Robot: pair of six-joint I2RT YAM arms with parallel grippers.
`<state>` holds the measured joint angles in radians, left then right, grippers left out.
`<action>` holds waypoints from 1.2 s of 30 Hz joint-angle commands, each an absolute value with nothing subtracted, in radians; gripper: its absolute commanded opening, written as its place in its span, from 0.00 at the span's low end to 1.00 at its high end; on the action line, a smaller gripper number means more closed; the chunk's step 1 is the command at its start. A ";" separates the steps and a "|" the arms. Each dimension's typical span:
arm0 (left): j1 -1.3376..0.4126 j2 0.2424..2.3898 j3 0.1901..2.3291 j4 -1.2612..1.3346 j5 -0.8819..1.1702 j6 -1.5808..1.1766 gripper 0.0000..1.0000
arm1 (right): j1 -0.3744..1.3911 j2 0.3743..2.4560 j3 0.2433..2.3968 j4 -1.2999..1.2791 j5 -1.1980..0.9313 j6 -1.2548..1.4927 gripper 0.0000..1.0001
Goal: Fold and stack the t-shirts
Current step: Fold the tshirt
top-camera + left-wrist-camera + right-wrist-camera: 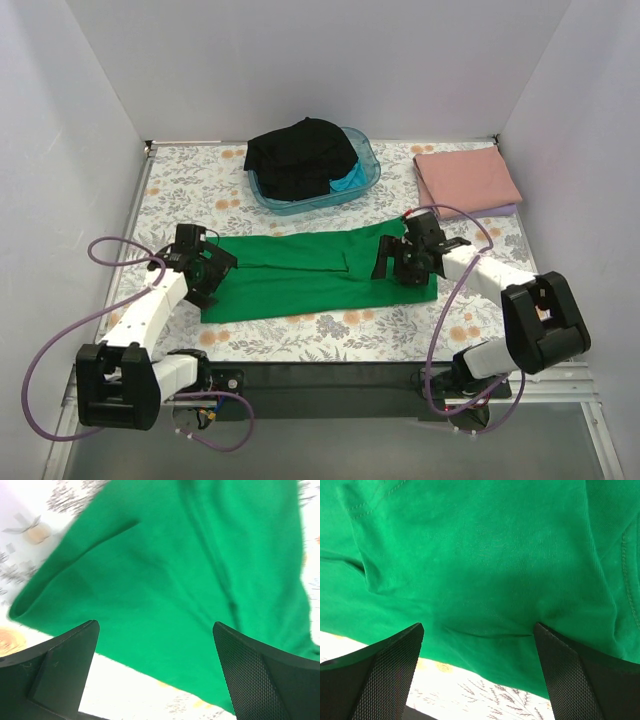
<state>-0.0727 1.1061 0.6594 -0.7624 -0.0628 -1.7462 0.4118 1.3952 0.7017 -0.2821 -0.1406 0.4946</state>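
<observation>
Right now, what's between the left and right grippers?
The green t-shirt, flat in a long band on the floral cover, spans from the open left gripper to the open right gripper. Nothing else lies there, per the top view.

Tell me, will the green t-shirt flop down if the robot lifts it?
It would probably flop: the green t-shirt is soft cloth lying creased. So thin, it is likely light. Pushed, it might bunch up on the floral cover.

A green tee (pixel 300 285), pink tee (pixel 467 180), black tee (pixel 300 160); the cover (pixel 190 190) is floral.
</observation>
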 commanded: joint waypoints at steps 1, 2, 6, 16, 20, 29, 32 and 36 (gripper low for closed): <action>-0.067 1.150 0.709 -0.714 -0.032 -1.732 0.98 | 0.402 1.489 0.751 -0.268 -0.121 0.509 0.98; -0.066 1.175 0.712 -0.701 -0.003 -1.732 0.98 | 0.397 1.517 0.782 -0.268 -0.120 0.509 0.98; -0.067 1.311 0.712 -0.646 0.107 -1.712 0.98 | 0.361 1.658 0.888 -0.270 -0.077 0.479 0.98; -0.072 1.279 0.603 -0.611 0.153 -1.678 0.98 | 0.250 1.887 1.141 -0.364 -0.048 0.388 0.98; -0.107 1.247 0.506 -0.592 0.230 -1.664 0.98 | 0.245 1.901 1.151 -0.385 -0.026 0.382 0.98; -0.290 0.999 0.330 -0.689 0.204 -1.838 0.98 | 0.204 1.850 1.094 -0.387 0.069 0.359 0.98; -0.319 0.916 0.345 -0.747 0.193 -1.868 0.98 | 0.199 1.829 1.091 -0.390 0.057 0.336 0.98; -0.319 0.822 0.457 -0.857 0.112 -1.876 0.98 | 0.221 1.752 1.100 -0.393 -0.054 0.270 0.98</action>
